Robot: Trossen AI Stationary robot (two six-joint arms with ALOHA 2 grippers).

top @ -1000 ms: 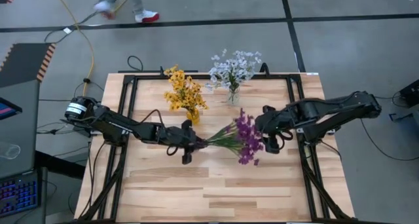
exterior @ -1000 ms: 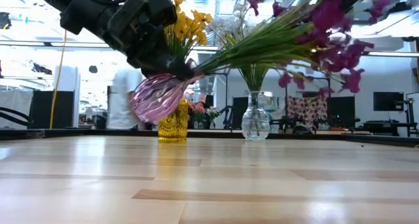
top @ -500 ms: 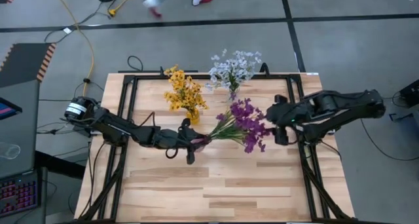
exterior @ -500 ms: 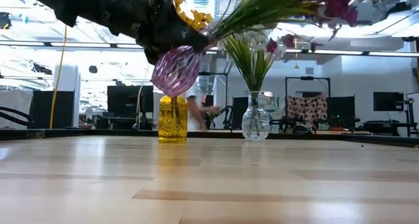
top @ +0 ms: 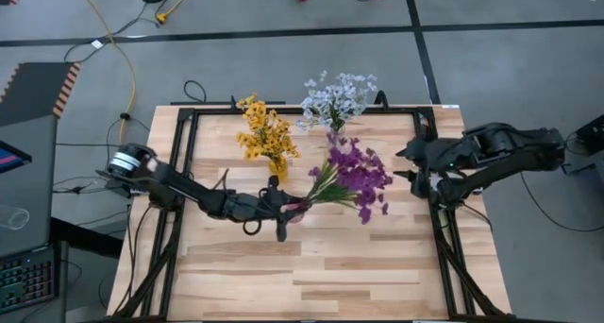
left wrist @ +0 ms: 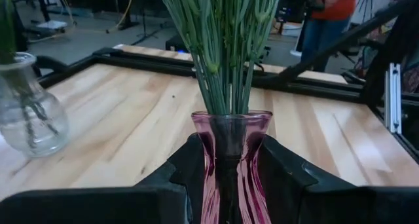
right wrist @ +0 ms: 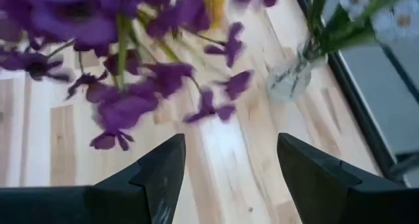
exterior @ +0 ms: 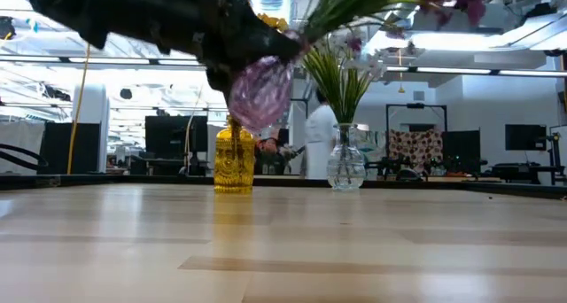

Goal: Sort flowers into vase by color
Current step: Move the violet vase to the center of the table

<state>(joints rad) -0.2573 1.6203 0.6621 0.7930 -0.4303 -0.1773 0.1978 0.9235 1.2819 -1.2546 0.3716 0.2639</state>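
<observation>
One purple vase, pinched by left gripper, airborne with purple flowers; right gripper spread at 3 o'clock. Next: set it upright.

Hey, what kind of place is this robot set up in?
Probably a robotics lab or workshop: a wooden table on a black frame, cables across a bare floor, and monitors and equipment in the open room behind.

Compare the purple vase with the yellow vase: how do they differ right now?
The purple vase hangs tilted above the table in the left claw; the yellow vase stands upright on the wood. The purple vase carries purple flowers, the yellow vase yellow flowers. Both are ribbed coloured glass.
</observation>
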